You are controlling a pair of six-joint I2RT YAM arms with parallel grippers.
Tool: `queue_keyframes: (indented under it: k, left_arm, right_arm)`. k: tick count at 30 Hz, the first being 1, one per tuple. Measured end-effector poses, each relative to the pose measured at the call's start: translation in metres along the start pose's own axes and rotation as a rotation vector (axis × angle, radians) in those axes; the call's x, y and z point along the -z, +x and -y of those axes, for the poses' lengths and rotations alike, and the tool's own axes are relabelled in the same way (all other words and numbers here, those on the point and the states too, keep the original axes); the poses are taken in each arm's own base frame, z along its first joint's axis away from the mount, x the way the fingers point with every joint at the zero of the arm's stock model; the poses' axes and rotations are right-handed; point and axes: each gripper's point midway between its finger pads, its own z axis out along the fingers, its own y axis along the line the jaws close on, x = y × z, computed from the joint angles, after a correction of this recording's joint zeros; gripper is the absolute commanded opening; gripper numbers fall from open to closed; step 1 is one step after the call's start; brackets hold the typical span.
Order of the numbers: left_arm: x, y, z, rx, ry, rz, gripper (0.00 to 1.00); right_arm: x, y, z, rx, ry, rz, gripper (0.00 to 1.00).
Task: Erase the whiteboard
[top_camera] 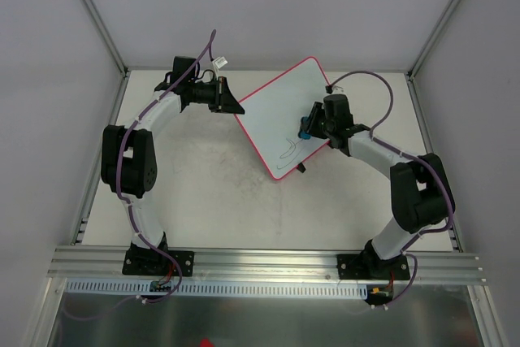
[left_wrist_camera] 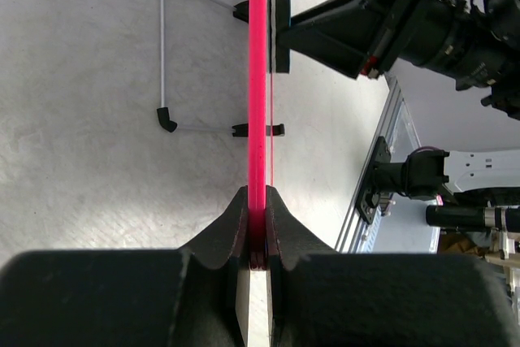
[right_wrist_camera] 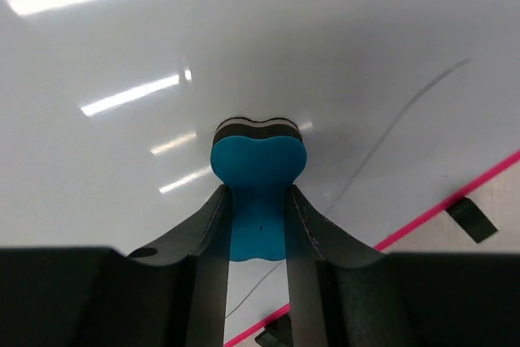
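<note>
The whiteboard (top_camera: 280,115), white with a pink-red rim, stands tilted at the table's far middle. Thin dark scribbles (top_camera: 288,150) remain near its lower corner. My left gripper (top_camera: 234,106) is shut on the board's left edge; in the left wrist view the pink rim (left_wrist_camera: 258,79) runs straight up from between the closed fingers (left_wrist_camera: 258,209). My right gripper (top_camera: 307,123) is shut on a blue bone-shaped eraser (right_wrist_camera: 258,188), whose dark felt face presses on the board surface (right_wrist_camera: 162,38). A dark pen line (right_wrist_camera: 390,132) runs to the eraser's right.
A wire stand with black tips (left_wrist_camera: 166,54) shows behind the board in the left wrist view. Grey enclosure walls (top_camera: 49,79) surround the table, and an aluminium rail (top_camera: 260,262) carries both arm bases at the near edge.
</note>
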Motion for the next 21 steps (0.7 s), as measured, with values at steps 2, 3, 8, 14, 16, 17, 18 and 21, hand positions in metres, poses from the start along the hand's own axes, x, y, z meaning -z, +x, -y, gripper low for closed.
queue_keyframes:
  k: [2,3,8,14,16,17,18,21]
  left_arm:
    - [0.000,0.000,0.000,0.000,0.001,0.000,0.00]
    - [0.000,0.000,0.000,0.000,0.002,-0.001,0.00]
    - [0.000,0.000,0.001,0.000,0.008,-0.002,0.00]
    - [0.000,0.001,0.002,0.000,0.008,-0.003,0.00]
    - [0.000,0.001,0.002,0.001,0.008,-0.003,0.00]
    - [0.000,0.001,0.002,0.001,0.009,-0.003,0.00]
    - [0.000,0.001,0.002,0.001,0.008,-0.003,0.00]
    - [0.000,0.000,0.001,0.001,0.007,-0.002,0.00]
  right_arm:
    - [-0.001,-0.001,0.017,-0.057,0.032,-0.001,0.00]
    - [-0.001,-0.001,0.024,-0.077,0.047,-0.001,0.00]
    - [-0.001,0.002,0.046,-0.130,0.090,-0.009,0.01]
    - [-0.002,0.004,0.044,-0.127,0.074,-0.004,0.00]
    - [-0.001,0.005,0.042,-0.125,0.065,0.002,0.00]
    - [-0.001,0.007,0.040,-0.121,0.061,0.002,0.00]
    - [0.000,0.009,0.036,-0.112,0.054,0.000,0.00]
    - [0.004,0.017,0.017,-0.059,0.021,-0.010,0.01]
